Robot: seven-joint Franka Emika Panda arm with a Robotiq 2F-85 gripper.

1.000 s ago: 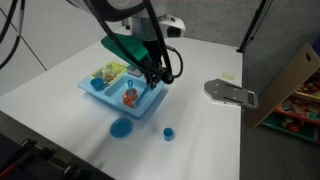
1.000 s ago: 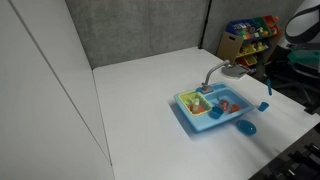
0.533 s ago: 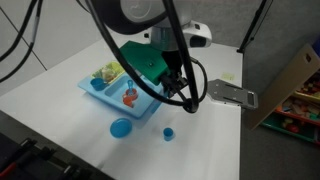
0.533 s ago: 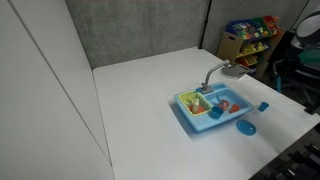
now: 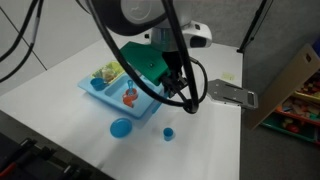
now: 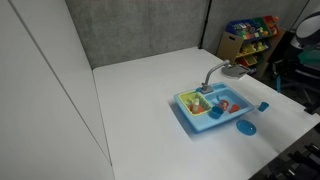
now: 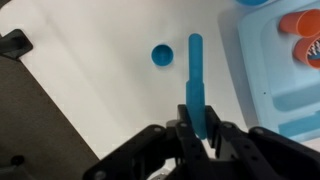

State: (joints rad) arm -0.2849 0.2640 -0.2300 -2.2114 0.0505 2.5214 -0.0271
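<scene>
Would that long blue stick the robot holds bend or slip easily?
The long blue plastic stick is probably stiff: it juts straight from the end effector without sagging. Its smooth-looking surface might let it pivot. Being slim, it is likely light.

A white table (image 6: 140, 110) fills the middle under even indoor light. A grey wall (image 6: 140, 30) stands at twelve o'clock, a white panel (image 6: 40, 90) at nine, and a toy shelf (image 6: 248, 38) at two.

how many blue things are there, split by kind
sink tray: 1
round dish: 1
small cup: 2
stick, between the fingers of the gripper: 1
total: 5
</scene>
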